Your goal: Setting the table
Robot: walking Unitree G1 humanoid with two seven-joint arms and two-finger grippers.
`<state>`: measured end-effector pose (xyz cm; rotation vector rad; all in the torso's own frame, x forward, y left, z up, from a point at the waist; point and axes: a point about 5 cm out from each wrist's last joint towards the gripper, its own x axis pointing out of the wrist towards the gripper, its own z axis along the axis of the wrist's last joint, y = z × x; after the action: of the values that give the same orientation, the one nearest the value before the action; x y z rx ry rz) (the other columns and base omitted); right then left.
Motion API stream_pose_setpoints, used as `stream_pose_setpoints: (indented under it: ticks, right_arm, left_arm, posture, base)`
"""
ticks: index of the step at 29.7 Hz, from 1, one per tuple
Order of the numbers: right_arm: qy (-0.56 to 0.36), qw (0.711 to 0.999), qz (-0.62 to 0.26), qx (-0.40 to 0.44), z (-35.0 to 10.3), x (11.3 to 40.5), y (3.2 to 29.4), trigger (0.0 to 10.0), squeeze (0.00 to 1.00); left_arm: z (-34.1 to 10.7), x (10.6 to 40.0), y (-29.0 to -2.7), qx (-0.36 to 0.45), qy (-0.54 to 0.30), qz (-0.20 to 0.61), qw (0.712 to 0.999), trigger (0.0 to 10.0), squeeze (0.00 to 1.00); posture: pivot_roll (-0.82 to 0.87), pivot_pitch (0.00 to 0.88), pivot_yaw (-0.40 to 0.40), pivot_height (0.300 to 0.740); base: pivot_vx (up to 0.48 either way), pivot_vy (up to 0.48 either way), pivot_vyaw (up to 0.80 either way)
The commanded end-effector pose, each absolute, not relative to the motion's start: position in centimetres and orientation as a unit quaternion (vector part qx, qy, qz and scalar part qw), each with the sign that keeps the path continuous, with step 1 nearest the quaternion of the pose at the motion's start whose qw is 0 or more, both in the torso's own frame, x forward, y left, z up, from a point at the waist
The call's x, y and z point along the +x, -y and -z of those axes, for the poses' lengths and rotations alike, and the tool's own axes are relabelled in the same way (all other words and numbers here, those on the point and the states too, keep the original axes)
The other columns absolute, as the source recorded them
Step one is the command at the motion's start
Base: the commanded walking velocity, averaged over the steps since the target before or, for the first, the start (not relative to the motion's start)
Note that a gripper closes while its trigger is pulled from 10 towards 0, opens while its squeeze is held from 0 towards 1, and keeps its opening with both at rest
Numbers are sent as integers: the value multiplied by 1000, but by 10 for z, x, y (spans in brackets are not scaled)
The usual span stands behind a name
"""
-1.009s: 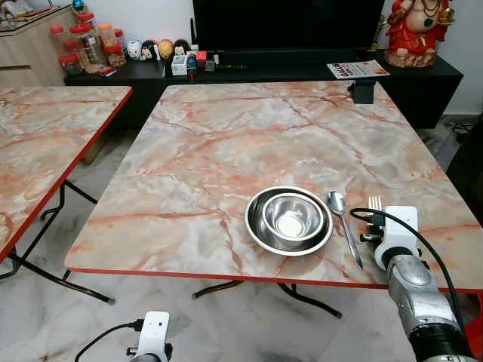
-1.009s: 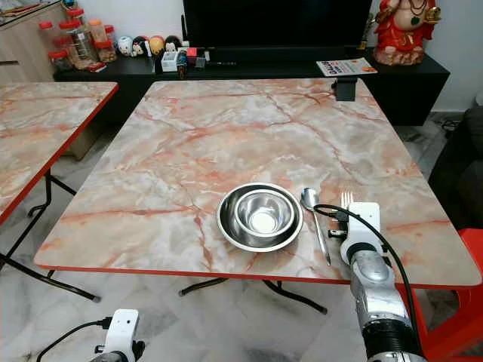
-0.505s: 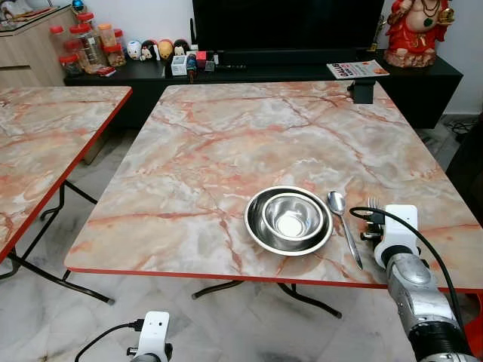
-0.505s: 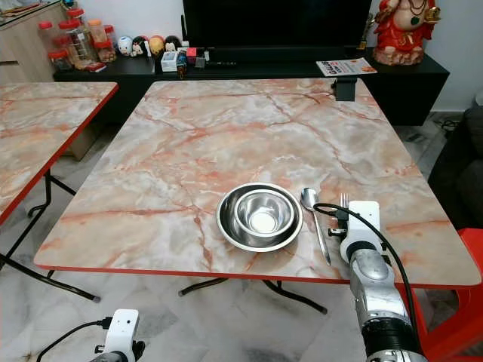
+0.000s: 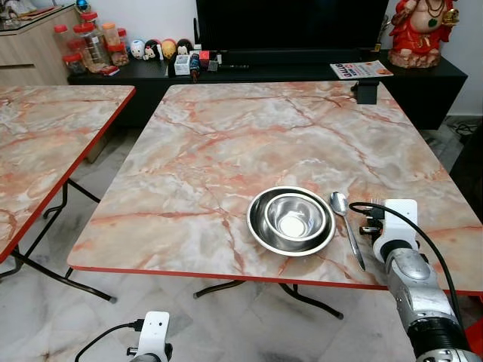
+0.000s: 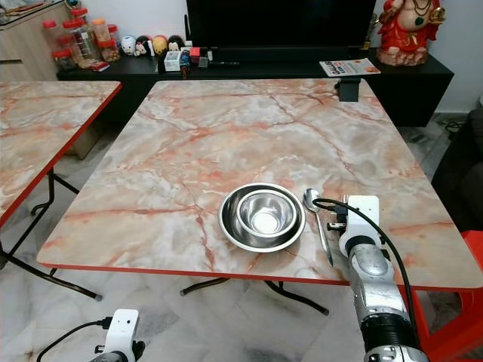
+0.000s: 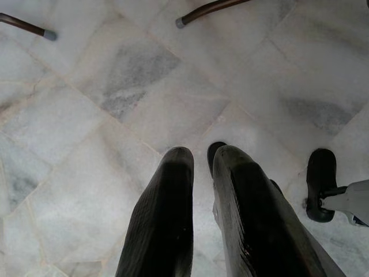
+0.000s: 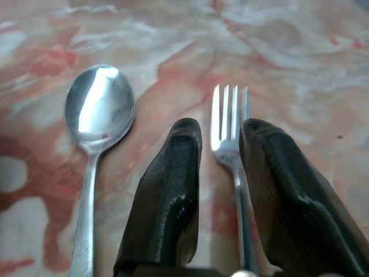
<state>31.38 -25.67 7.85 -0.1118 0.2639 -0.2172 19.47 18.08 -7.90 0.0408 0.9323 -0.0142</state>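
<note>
A steel bowl (image 5: pixel 294 217) sits nested in a larger steel bowl (image 5: pixel 260 230) near the front edge of the marble table (image 5: pixel 226 136). A spoon (image 5: pixel 347 228) lies just right of them, bowl end facing away from me. Right of the spoon (image 8: pixel 98 109) lies a fork (image 8: pixel 228 124), flat on the table. My right gripper (image 8: pixel 220 131) is low over it, open, one finger on each side of the handle with room to spare. From the head, the right wrist (image 5: pixel 398 219) covers most of the fork. My left gripper (image 7: pixel 199 158) hangs shut over the floor tiles.
A second marble table (image 5: pixel 45 143) stands to the left across a floor gap. Behind the table is a black console (image 5: pixel 302 68) with jars, figurines, a magazine (image 5: pixel 358 69) and a red statue (image 5: pixel 413 34). A small black box (image 5: pixel 367 92) sits at the table's far right edge.
My right wrist has edged forward over the fork, so the tines that showed beyond it are now mostly covered. The camera has shifted slightly. The left arm has stayed still.
</note>
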Motion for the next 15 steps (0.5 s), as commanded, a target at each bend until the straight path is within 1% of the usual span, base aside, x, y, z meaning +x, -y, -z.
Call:
stream_pose_setpoints:
  ticks: [1,8,15]
  right_arm:
    - [-107,985,128,-48,-88,318,263,10000,0]
    - [-82,982,165,-27,-95,317,270,10000,0]
    - [-105,973,205,-28,-87,312,281,10000,0]
  left_arm:
    - [79,195,-183,24,-453,6,891,10000,0]
    - [79,195,-183,23,-452,6,892,10000,0]
    - [79,195,-183,15,-451,7,892,10000,0]
  posture:
    - [-106,0,56,740]
    - [-104,0,58,740]
    - [-103,0,59,740]
  base:
    - [0,0,0]
    - [0,0,0]
    - [0,0,0]
